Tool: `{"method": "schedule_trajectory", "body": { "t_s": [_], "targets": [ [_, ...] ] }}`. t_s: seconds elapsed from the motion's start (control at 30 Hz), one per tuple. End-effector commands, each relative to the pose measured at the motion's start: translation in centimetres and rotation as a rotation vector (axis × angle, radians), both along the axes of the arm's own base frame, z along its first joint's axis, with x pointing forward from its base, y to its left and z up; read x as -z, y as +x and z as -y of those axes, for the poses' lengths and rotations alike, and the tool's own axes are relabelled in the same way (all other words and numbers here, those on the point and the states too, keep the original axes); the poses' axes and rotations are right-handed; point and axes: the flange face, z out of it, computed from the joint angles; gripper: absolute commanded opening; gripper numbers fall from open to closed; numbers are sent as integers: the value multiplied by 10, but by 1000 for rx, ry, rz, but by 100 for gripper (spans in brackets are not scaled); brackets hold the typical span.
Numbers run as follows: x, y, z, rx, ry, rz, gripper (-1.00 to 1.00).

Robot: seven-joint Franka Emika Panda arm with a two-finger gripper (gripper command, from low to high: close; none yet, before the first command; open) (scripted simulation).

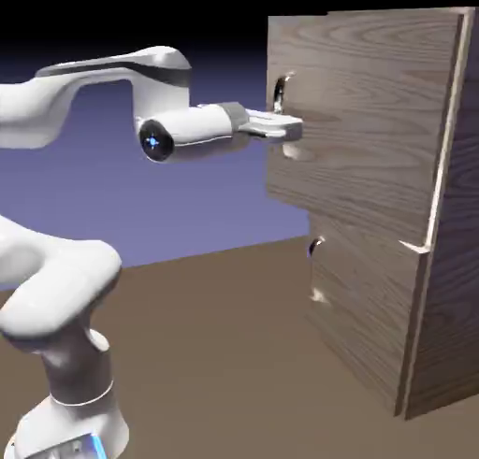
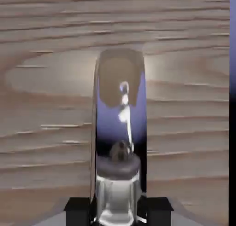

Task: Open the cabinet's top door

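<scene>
Gripper (image 1: 292,126) is reaching level from the arm and closing on the top door's handle (image 1: 280,93), at the upper near corner of the cabinet (image 1: 374,195). In the hand view the handle (image 2: 119,128) is filling the space between the two dark fingertips (image 2: 76,210), a polished curved bar mirroring the backdrop, with the wood grain of the top door (image 2: 46,105) directly behind it. Jaws are standing narrow, pinching the bar; no gap is showing on either side.

Handling, as a judgement: the top door (image 1: 365,121) is reading as a rigid wooden panel, probably moderately heavy and swinging on a hinge at its far vertical edge. The handle is looking hard and glossy, so likely slippery; the only sensible hold is across the bar itself, since the panel face is offering no edge to grasp.

The door is appearing swung slightly proud of the cabinet front, though I am not certain. Below the handle, the lower panel (image 1: 360,308) is carrying its own small handle (image 1: 315,246).

The cabinet is standing on a plain brown floor (image 1: 215,354); behind it a blue-violet backdrop (image 1: 187,205) is darkening upward.
</scene>
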Motion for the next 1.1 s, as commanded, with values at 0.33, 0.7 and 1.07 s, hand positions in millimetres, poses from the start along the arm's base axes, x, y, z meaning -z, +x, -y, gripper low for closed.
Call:
{"method": "schedule_trajectory", "body": {
  "t_s": [0.33, 0.7, 1.07],
  "targets": [
    [0, -46, 71, -252, 1, 0, -100],
    [0, -73, 158, -525, 1, 0, -100],
    [0, -75, 264, -840, 1, 0, -100]
  ]
}}
